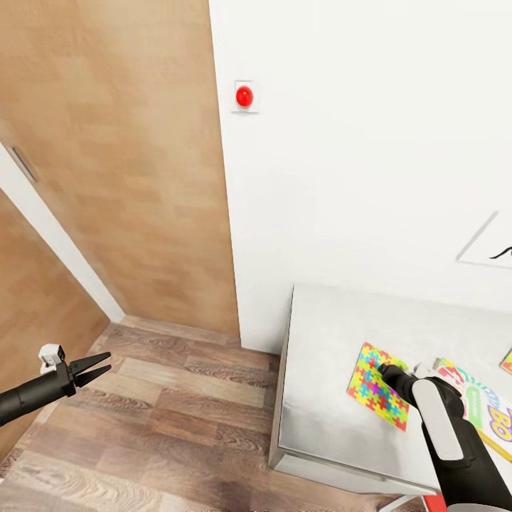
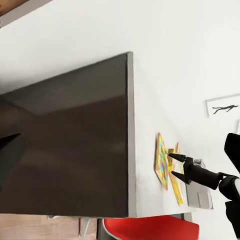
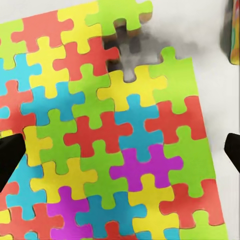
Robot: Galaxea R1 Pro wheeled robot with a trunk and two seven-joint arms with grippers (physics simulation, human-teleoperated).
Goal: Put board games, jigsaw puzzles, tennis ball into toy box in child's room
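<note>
A multicoloured jigsaw puzzle lies flat near the left end of the pale grey table. My right gripper hovers open just above it, one dark fingertip to each side, holding nothing. The white Skip-Bo board game lies beyond my right arm, and a corner of a second jigsaw puzzle shows at the frame's edge. A pale grey rim peeks out beside my right forearm; I cannot tell whether it is the toy box. My left gripper hangs open and empty over the floor, left of the table.
A wooden door panel and a white wall with a red button stand ahead. Wood-plank floor lies left of the table. A red chair sits by the table's near side. A framed picture hangs above the table.
</note>
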